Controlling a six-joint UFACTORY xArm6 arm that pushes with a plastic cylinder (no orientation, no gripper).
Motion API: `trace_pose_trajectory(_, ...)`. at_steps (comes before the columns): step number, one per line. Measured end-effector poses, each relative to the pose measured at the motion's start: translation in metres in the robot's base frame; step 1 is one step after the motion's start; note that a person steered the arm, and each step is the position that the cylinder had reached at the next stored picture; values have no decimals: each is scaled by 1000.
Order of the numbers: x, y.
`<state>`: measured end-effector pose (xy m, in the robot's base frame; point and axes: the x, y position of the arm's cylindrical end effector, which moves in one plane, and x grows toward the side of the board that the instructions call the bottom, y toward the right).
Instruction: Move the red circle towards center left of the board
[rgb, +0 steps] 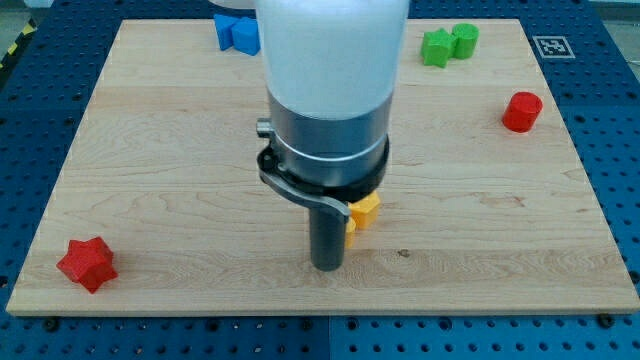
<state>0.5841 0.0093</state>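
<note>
So the wooden board (150, 150) fills most of the view, with my arm body (328, 90) parked over its middle. I've got no jaws to open or close, just a rod, and my tip (328, 268) sits a bit below center, next to two yellow blocks (361, 213) on its right. Block count: two red, two green, two blue, two yellow. The red circle (522, 111) is far off at the view's right edge, the red star (87, 263) bottom left. Green star (436, 47) and green cylinder (464, 39) touch at top right; blue blocks are top left.

Bright, even overhead light; soft shadows, sharp pic, arm housing (330, 50) overexposed.
</note>
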Motion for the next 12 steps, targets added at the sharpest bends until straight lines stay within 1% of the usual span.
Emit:
trace_pose_trajectory(1, 8, 56)
trace_pose_trajectory(2, -20, 128)
trace_pose_trajectory(3, -66, 185)
trace_pose_trajectory(4, -99, 239)
trace_pose_trajectory(5, -117, 280)
trace_pose_trajectory(6, -153, 307)
trace_pose_trajectory(7, -198, 305)
trace_pose_trajectory(8, -201, 298)
trace_pose_trajectory(10, -201, 234)
trace_pose_trajectory(12, -197, 187)
